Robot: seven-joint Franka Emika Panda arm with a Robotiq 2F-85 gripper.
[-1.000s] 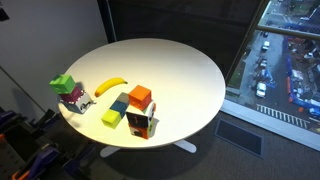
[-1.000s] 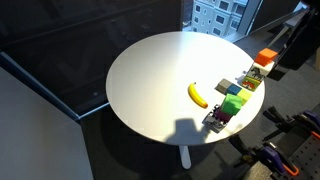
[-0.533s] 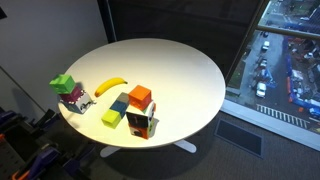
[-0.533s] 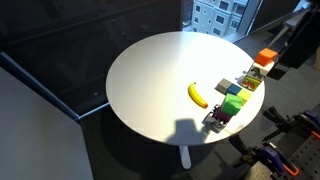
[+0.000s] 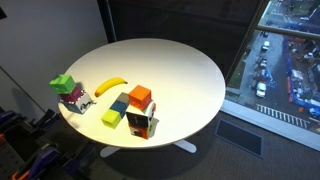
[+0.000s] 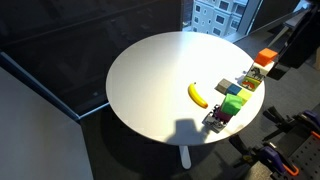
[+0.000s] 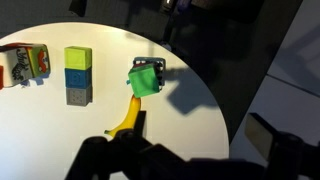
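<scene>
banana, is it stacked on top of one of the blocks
No, the banana lies directly on the white table with nothing under it.

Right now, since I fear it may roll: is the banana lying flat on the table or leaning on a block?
Lying flat: the banana rests on the white table, apart from the blocks.

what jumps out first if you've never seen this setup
A yellow banana lies on a round white table, bright against the dark room. Beside it, near the edge, sit a green block and an orange block. A window at the side looks down on city streets.
</scene>
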